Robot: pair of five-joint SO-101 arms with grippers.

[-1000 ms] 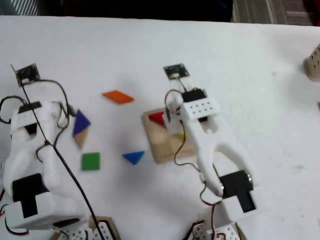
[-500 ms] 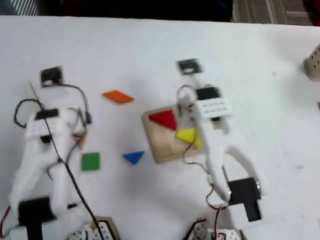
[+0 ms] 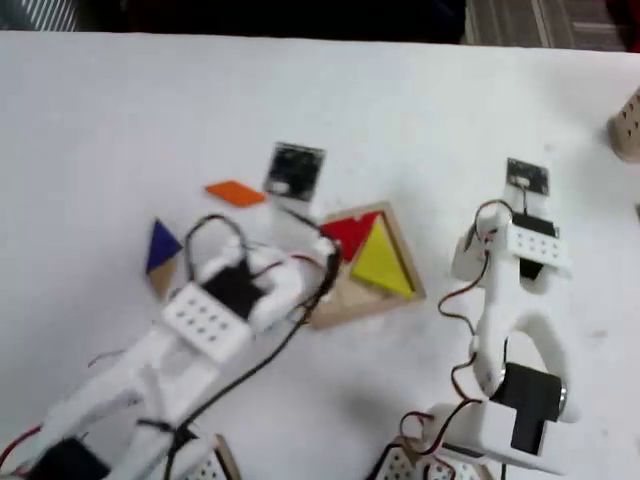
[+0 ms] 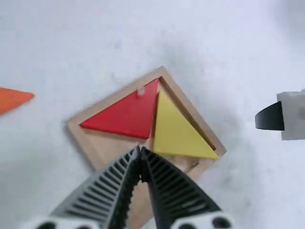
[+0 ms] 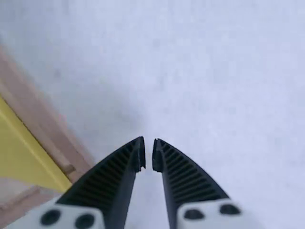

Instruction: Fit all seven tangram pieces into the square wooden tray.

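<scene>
The square wooden tray [image 3: 345, 297] lies mid-table, turned like a diamond. A red triangle [image 3: 347, 232] and a yellow triangle [image 3: 381, 259] lie flat in it side by side, as the left wrist view shows: the red triangle [image 4: 125, 115], the yellow triangle [image 4: 174, 133], the tray [image 4: 97, 145]. My left gripper [image 4: 139, 152] hangs shut and empty over the tray's bare wood. My right gripper [image 5: 147, 155] is shut and empty above the white table, just off the tray's rim [image 5: 45, 131]. An orange parallelogram [image 3: 236, 192], a dark blue triangle [image 3: 162, 245] and a tan piece [image 3: 160, 281] lie left of the tray.
The left arm [image 3: 215, 310] slants across the table's front left and covers what lies under it. The right arm [image 3: 515, 300] stands right of the tray. A perforated wooden object [image 3: 627, 125] sits at the right edge. The table's far edge runs along the top.
The left arm swung right to the tray, now covering the green square and light blue triangle. The right arm drew back to the right of the tray, leaving the yellow triangle uncovered.
</scene>
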